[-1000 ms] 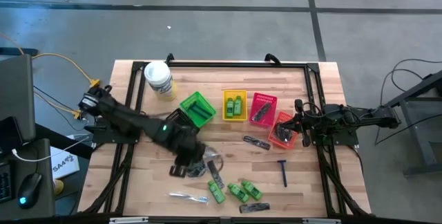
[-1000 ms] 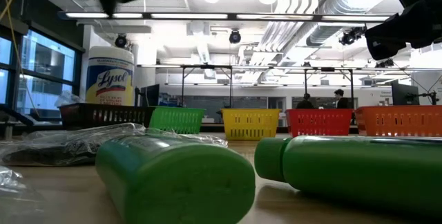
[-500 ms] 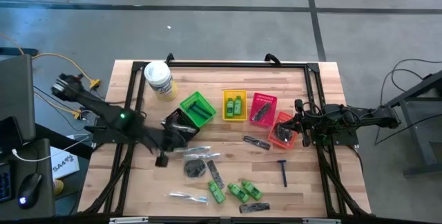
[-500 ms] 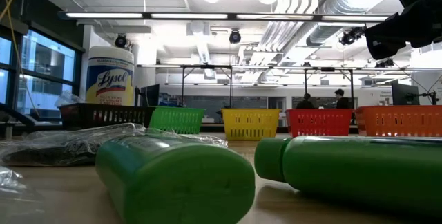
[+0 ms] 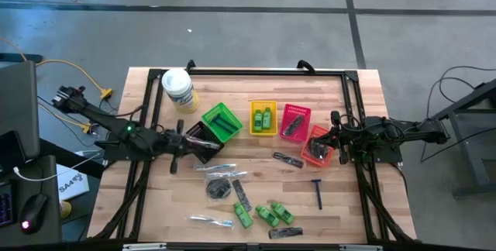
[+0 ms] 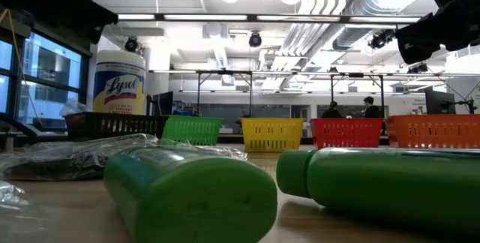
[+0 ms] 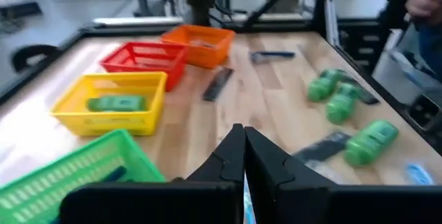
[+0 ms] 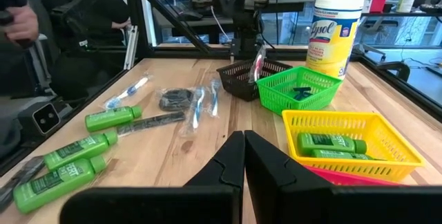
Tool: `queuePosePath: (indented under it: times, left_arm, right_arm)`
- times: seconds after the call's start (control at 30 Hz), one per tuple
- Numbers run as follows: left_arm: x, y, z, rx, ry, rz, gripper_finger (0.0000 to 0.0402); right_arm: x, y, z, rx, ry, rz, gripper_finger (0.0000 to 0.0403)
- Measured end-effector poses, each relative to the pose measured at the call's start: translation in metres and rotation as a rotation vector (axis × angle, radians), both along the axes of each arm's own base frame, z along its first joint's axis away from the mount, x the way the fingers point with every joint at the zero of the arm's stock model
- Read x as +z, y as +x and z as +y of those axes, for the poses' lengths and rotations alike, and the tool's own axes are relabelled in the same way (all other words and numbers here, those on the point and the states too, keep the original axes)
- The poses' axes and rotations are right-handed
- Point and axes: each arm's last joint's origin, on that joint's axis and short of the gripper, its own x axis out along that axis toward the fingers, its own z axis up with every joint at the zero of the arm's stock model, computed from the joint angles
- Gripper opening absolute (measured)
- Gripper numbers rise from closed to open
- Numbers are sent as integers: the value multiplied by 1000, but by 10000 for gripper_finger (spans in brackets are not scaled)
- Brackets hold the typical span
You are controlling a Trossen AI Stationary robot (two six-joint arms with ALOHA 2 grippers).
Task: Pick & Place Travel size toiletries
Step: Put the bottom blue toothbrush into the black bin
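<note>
Roughly half sorted: two green bottles [image 5: 263, 118] lie in the yellow basket [image 5: 263, 104], and dark items fill the red basket [image 5: 295, 123] and orange basket [image 5: 316, 147]. Loose on the desk [image 5: 349, 197] near the front are three more bottles [image 5: 263, 214], a razor [image 5: 317, 192], combs [image 5: 241, 196], a round packet [image 5: 218, 187] and wrapped sticks [image 5: 212, 220]. Left tool [image 5: 173, 163], shut and empty, hangs beside the black basket [image 5: 203, 136]; right tool [image 5: 333, 144], shut and empty, waits at the orange basket. The white tub [image 6: 118, 84] at far left reads "Lysol".

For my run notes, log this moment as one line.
left hand: shut, empty, beside black basket | right hand: shut, at orange basket | loose green bottles: on table
</note>
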Motion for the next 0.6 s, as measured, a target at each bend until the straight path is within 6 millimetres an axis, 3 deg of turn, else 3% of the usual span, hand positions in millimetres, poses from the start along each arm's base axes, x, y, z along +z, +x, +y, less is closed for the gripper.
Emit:
queuePosePath:
  times: [0.27, 0.6]
  left_arm:
    - [-23, -17, 12, 139, -1, -50, 0]
    - [-56, -27, 17, 166, -68, -58, 0]
  right_arm:
    - [0, 0, 0, 0, 4, 0, 3]
    - [0, 0, 0, 1, 0, 3, 3]
